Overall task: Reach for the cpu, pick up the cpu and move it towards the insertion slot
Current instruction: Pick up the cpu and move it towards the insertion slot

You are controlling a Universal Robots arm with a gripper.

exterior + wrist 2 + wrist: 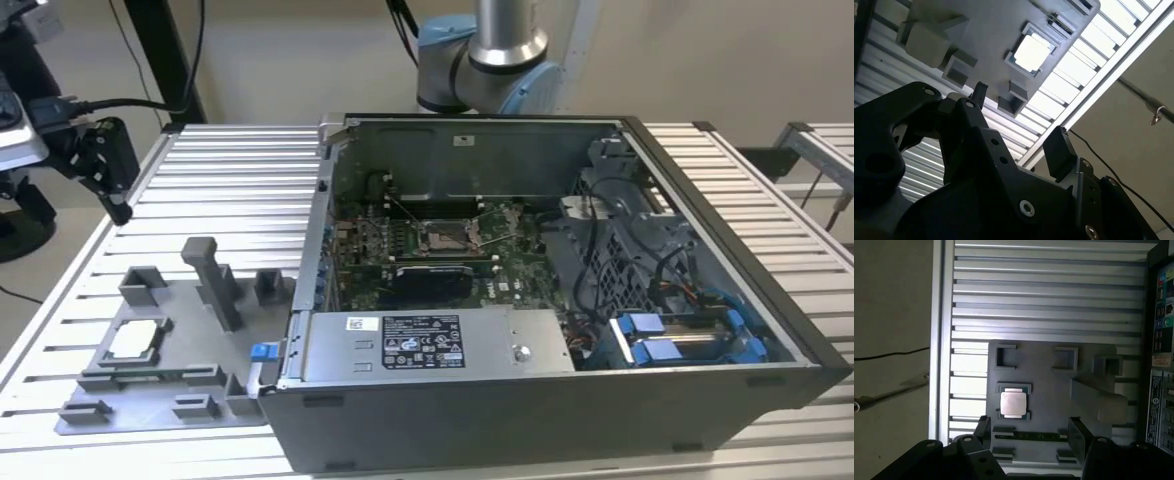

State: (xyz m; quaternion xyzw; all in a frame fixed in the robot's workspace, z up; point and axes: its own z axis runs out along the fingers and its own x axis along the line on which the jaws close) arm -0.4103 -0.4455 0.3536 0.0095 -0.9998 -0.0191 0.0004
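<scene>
On the slatted table (227, 180), exterior view: 1 open computer case (534, 410) and, just beside it toward the exterior view's left, 1 grey fixture plate (140, 400). The cpu (135, 340) lies flat in a pocket of that plate, pale top up. The insertion slot (445, 237) has a silver frame and dark centre and sits on the green board inside the case, well apart from the cpu toward the exterior view's right. The arm (497, 45) rises behind the case. First wrist view: the gripper (1029, 431) hangs above the plate, its 2 fingers (1077, 435) spread wide with nothing between them. The cpu (1013, 403) lies beyond the fingertips, clear of both, and nearer 1 finger than the other, so off the midline of the gap. The chip is square, with no long axis, and its edges run about parallel to the line joining the fingertips. Second wrist view: the same gripper (1019, 111) is spread and empty, with the cpu (1032, 51) ahead of it in its pocket, untouched. Judgement: the reach is under way and the pick-up is not yet made.
</scene>
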